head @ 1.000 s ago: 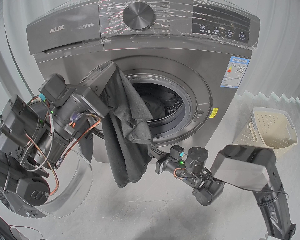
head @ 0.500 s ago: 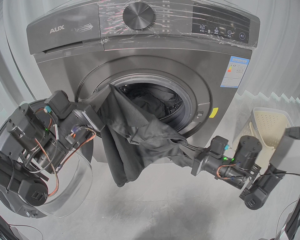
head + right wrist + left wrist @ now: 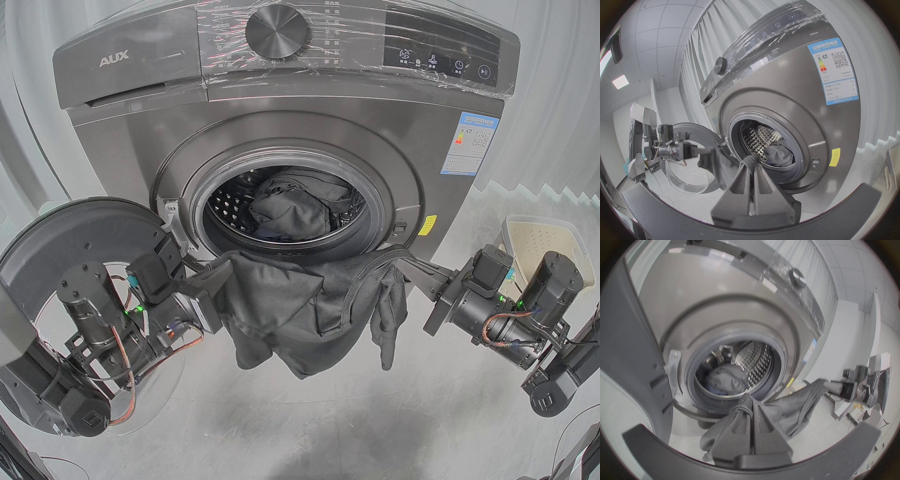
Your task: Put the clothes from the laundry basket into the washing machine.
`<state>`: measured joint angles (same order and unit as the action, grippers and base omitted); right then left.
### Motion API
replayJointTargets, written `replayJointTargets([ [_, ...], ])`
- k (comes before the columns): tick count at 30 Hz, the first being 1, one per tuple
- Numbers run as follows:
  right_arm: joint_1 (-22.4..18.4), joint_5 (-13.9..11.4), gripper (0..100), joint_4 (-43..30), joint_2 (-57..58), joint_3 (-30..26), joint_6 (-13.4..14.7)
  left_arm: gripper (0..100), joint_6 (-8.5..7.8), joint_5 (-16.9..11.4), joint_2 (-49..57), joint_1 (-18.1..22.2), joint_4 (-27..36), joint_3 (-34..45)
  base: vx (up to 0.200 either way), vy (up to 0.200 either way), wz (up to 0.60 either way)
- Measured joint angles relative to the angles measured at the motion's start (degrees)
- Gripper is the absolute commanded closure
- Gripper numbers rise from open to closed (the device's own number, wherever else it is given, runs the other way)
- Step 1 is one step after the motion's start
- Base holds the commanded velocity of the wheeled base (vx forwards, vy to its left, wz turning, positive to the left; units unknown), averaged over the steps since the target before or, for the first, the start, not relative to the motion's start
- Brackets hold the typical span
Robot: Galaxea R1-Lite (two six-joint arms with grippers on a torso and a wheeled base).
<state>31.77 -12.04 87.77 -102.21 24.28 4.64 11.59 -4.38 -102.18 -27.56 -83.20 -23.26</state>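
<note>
Grey steel washing machine (image 3: pixel 156 144) stands with its round door (image 3: pixel 75 231) swung open to the robot's left, dark clothes (image 3: pixel 290 209) lying in its drum (image 3: pixel 228 203). A black garment (image 3: pixel 306 306) hangs just below the drum's mouth, stretched side to side so its long axis runs across the opening, with the laundry basket (image 3: pixel 531 240) off to the right. The left gripper (image 3: pixel 220 279) is clamped on one end and the right gripper (image 3: pixel 409 262) on the other, both about equally near the opening, which lies up and forward of them.

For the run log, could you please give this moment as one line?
left gripper: shut on garment | right gripper: shut on garment | garment: hangs between them, outside washer | washer: door open, clothes inside
</note>
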Motion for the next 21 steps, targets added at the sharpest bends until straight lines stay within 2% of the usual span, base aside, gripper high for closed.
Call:
replayJointTargets([
  [6, 1.8, -0.4, 100, 0.1, 1.0, -0.1, 0.0, 100, -0.22, -0.5, -6.5, -0.6, -0.1, 0.9, 0.000, 0.000, 0.00],
  [7, 2.3, -0.4, 100, 0.1, 1.1, -0.1, 0.0, 0, -0.27, -0.6, -8.0, -0.7, -0.1, 0.5, 0.000, 0.000, 0.00],
  [14, 3.9, 0.2, 100, 0.1, 1.2, 0.1, 0.4, 0, -0.60, -0.8, -14.5, -1.4, -0.7, -1.8, 0.000, 0.000, 0.00],
  [21, 4.3, 4.9, 100, -0.3, 0.5, 2.1, 0.6, 0, -1.37, -1.9, -17.7, -2.6, -2.3, -2.0, 0.000, 0.000, 0.00],
])
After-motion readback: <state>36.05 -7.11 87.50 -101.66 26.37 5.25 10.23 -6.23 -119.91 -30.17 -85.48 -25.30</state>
